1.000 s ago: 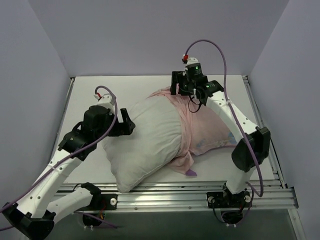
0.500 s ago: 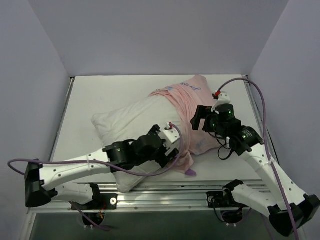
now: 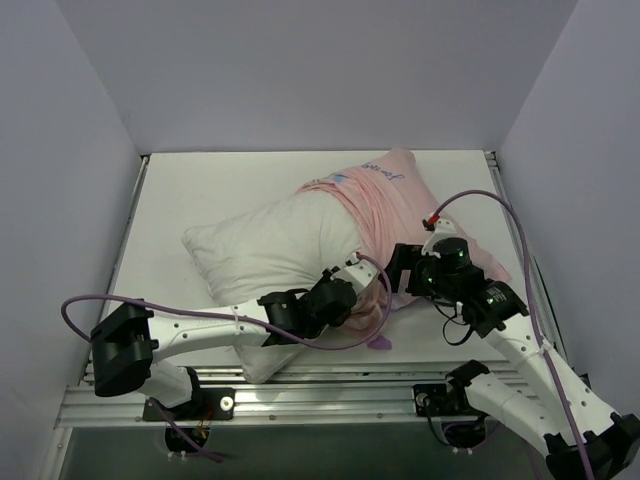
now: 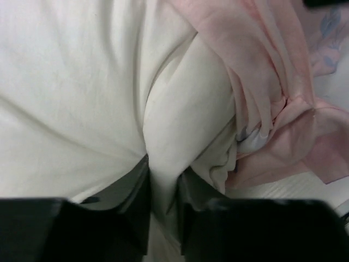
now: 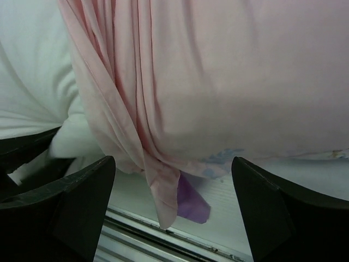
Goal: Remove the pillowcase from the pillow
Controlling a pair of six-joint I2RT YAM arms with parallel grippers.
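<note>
The white pillow (image 3: 255,250) lies slantwise on the table, its right half still inside the pale pink pillowcase (image 3: 400,195). My left gripper (image 3: 347,292) reaches in from the near side by the bunched pillowcase hem. In the left wrist view the left gripper (image 4: 163,170) is shut on a fold of the pillow (image 4: 82,82), with the gathered pillowcase (image 4: 262,71) just to its right. My right gripper (image 3: 398,268) hovers open over the pillowcase's near edge. In the right wrist view the right gripper (image 5: 173,164) has its fingers (image 5: 82,188) wide apart, astride the hanging hem and purple corner (image 5: 192,203).
A metal rail (image 3: 350,385) runs along the table's near edge, close under the pillowcase hem. Grey walls close in the table (image 3: 200,185) on the left, back and right. The left arm's purple cable loops over the near left of the table.
The left arm has swung from the pillow's left end to its near side and shut on a fold of pillow. The right arm came from the far end to the near hem.
</note>
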